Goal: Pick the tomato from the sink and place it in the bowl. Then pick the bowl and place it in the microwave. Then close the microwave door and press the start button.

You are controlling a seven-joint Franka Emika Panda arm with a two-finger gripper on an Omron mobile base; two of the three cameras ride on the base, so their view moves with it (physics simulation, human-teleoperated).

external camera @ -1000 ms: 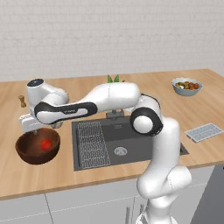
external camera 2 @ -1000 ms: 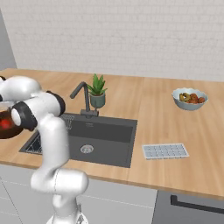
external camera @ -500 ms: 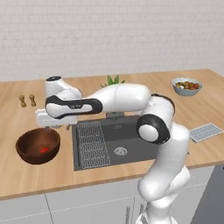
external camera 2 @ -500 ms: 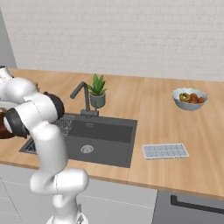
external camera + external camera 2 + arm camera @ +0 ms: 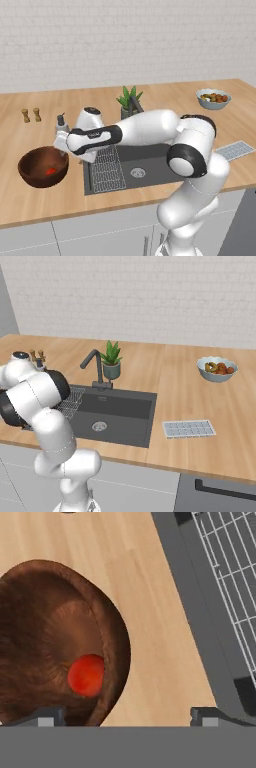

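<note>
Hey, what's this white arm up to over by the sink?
It is part way through a kitchen chore. The tomato already lies inside the brown wooden bowl, which stands on the counter just left of the sink. The arm's tool hangs open above the bowl's right rim, holding nothing. The bowl has not been picked up yet, so carrying it to the microwave likely comes next.

The sink (image 5: 131,165) is set into the counter (image 5: 150,97). Left of the sink stands the bowl (image 5: 43,166), with the tomato (image 5: 86,675) in it. The wire rack (image 5: 106,166) lies in the sink's left part. Behind the sink stands a potted plant (image 5: 129,100); far right of the sink sits a fruit bowl (image 5: 213,98).
</note>
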